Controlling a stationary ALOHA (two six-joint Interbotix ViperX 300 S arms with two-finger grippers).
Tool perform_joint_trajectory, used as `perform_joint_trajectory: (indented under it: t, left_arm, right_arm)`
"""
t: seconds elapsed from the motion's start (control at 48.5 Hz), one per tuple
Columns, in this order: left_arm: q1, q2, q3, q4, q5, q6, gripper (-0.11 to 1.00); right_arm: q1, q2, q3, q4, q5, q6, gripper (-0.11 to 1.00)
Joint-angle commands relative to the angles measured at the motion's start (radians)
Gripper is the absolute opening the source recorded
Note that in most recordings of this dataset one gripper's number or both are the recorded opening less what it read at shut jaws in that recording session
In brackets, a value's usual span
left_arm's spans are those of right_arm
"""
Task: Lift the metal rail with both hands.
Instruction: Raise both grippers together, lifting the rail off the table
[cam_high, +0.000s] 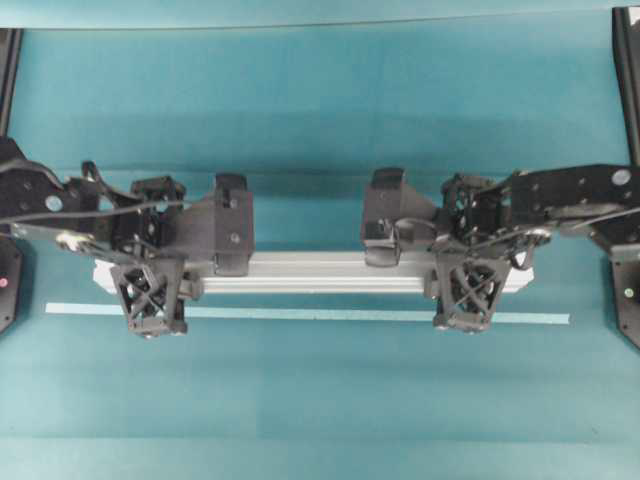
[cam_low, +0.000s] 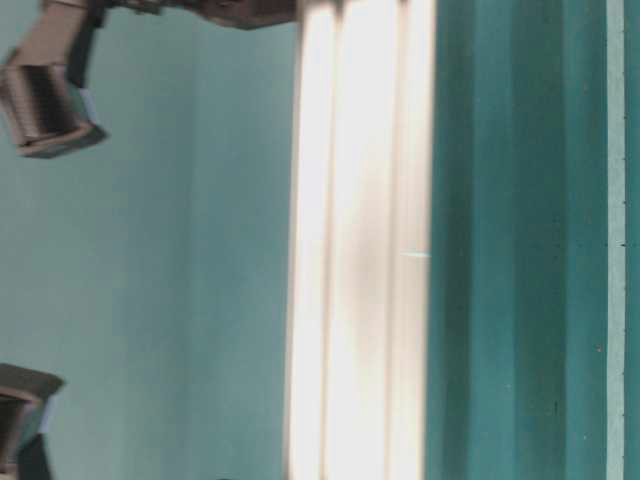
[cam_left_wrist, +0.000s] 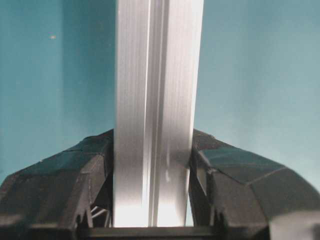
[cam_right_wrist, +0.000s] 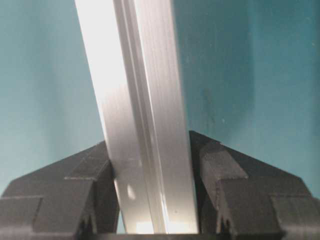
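Teal bench (cam_high: 320, 120) under us: we hold the rail (cam_high: 330, 272) near its ends, left gripper (cam_high: 152, 300) and right gripper (cam_high: 466, 297) clamped on it, beside the tape line (cam_high: 300, 314).

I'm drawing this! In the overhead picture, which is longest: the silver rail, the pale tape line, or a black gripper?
1. Thin pale tape line, longest.
2. Silver grooved metal rail.
3. Black lattice left gripper and right gripper: shortest, alike in size.

I see even, fairly bright light on the tabletop (cam_high: 320, 110), with soft shadows under both arms. The rail (cam_low: 360, 240) glares nearly white and blurred in the table-level view. Both wrist views are soft, with bright glints low on the metal.
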Motion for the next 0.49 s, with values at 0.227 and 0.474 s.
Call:
perform_joint_trajectory:
  t: [0.227, 0.474]
  left_arm:
    - [0.000, -0.041, -0.104, -0.002, 0.109, 0.000, 0.37]
    - [0.012, -0.052, -0.163, -0.002, 0.184, -0.002, 0.37]
  right_arm:
    - [-0.006, -0.028, -0.095, 0.009, 0.132, 0.008, 0.33]
    - [-0.014, -0.029, -0.190, 0.012, 0.245, 0.008, 0.33]
